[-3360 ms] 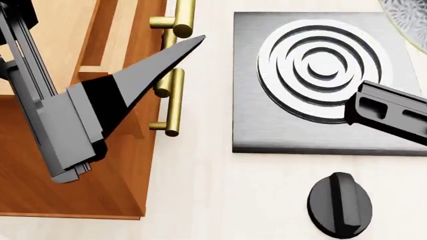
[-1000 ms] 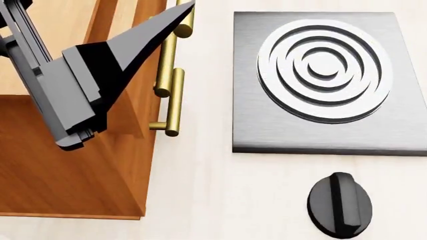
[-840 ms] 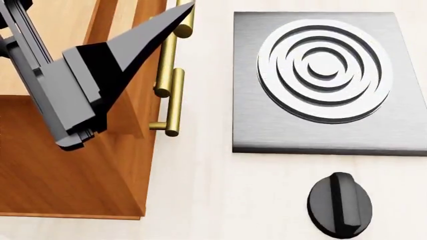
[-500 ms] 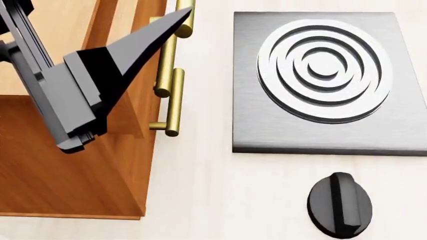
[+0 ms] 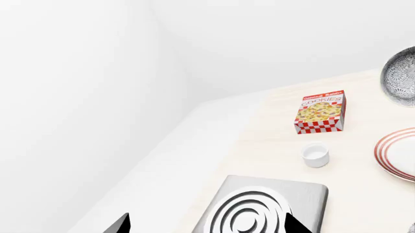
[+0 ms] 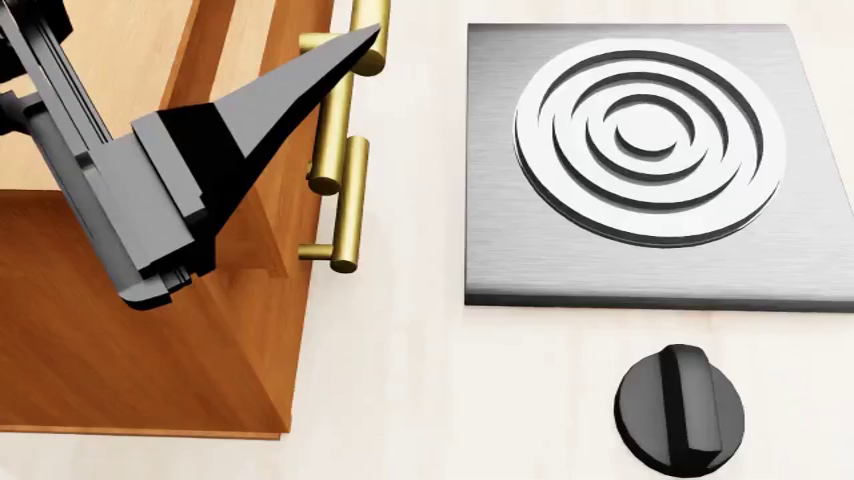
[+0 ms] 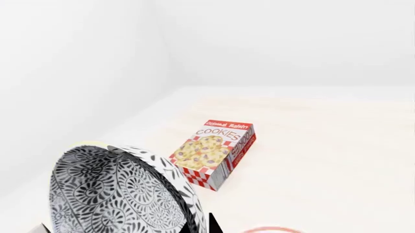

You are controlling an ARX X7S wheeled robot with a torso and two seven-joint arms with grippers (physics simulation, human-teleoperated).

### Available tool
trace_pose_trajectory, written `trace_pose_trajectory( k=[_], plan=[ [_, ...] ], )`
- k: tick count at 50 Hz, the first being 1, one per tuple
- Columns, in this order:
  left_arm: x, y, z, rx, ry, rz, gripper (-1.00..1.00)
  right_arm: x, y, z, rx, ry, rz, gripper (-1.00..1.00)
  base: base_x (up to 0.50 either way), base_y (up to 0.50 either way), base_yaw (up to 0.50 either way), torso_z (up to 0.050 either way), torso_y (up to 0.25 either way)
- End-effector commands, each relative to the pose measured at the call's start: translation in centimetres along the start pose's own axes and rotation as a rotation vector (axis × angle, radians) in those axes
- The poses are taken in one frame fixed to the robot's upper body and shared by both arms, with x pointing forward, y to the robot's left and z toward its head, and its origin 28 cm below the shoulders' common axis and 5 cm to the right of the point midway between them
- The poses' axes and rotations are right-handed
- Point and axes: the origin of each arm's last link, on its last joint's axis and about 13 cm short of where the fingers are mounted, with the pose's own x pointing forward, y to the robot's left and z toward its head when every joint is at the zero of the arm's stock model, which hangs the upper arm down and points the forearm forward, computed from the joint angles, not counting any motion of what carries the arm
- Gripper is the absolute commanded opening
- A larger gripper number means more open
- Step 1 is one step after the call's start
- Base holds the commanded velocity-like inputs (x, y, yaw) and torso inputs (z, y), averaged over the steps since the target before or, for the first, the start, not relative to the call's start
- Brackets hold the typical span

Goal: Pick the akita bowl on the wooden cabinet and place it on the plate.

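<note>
The akita bowl (image 7: 116,194), white with a dense black leaf pattern, fills the lower part of the right wrist view, tilted, with its rim between the fingers of my right gripper (image 7: 201,228), which is shut on it. One black fingertip (image 7: 215,224) shows beside the rim. The plate (image 7: 269,229), white with red rings, peeks in just beyond. In the left wrist view the bowl (image 5: 402,77) and the plate (image 5: 397,154) sit at the picture's edge. My left gripper (image 5: 207,228) is open and holds nothing, and hangs over the wooden cabinet (image 6: 160,330).
A steel stove plate (image 6: 641,160) with a ringed burner lies beside the cabinet, with a black knob (image 6: 681,408) in front of it. A red cookies box (image 5: 320,111) and a small white cup (image 5: 316,155) stand on the pale table near the plate. Brass handles (image 6: 344,200) stick out from the cabinet.
The right gripper and the bowl's edge, seen over the stove 3.4 s ago, have left the head view. The left gripper rose toward the cabinet's far end, then settled back slightly.
</note>
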Motion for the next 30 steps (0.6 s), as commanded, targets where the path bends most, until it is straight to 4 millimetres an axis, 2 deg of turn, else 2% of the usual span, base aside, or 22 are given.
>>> trace_pose_trajectory(
  k=[1,11,30],
  plan=[
    [0.0,0.0,-0.1,-0.004,0.001,0.001,1.0,0.7,-0.2,-1.0,-0.008,0.028,-0.011,-1.0,0.0,0.0,0.0,0.0,0.0],
    [0.1,-0.1,-0.3,-0.008,0.003,-0.001,1.0,1.1,0.1,-1.9,-0.029,0.057,-0.002,-1.0,0.0,0.0,0.0,0.0,0.0],
    [0.2,-0.3,-0.6,-0.006,0.011,-0.007,1.0,1.4,-1.7,-3.3,-0.034,0.082,-0.066,-1.0,0.0,0.0,0.0,0.001,0.001]
  ],
)
